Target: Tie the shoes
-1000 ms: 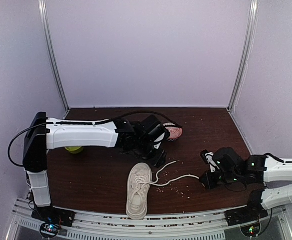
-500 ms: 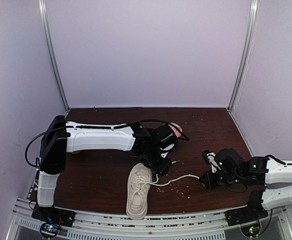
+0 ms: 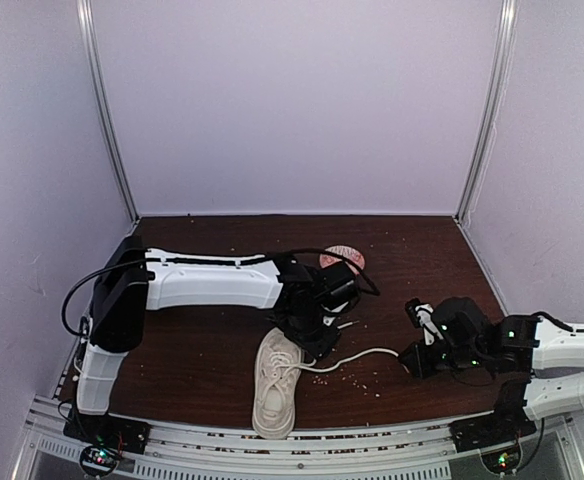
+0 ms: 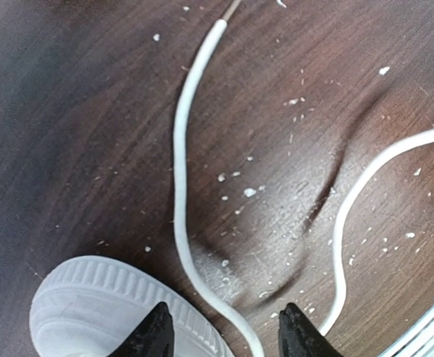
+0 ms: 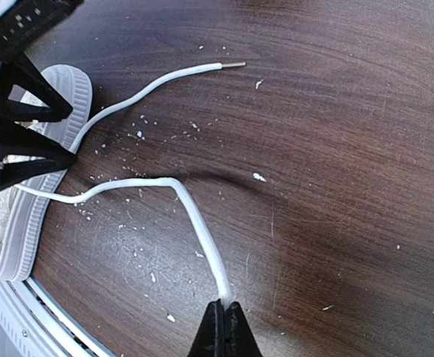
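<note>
Finds the left gripper swung in from the back of the table over the last second, now low at the shoe, fingers apart astride the free lace. Leaves the shoe lying untied near the front edge, about centre. Keeps the right gripper pinched shut on the other lace by its end, as before; looks ready for a second grasp, then crossing.

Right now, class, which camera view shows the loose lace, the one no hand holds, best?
The right wrist view: the loose lace runs whole from the sneaker to its bare tip. The left wrist view shows it large, but cropped at the frame's edge. In the top view the left arm hides most of it.
</note>
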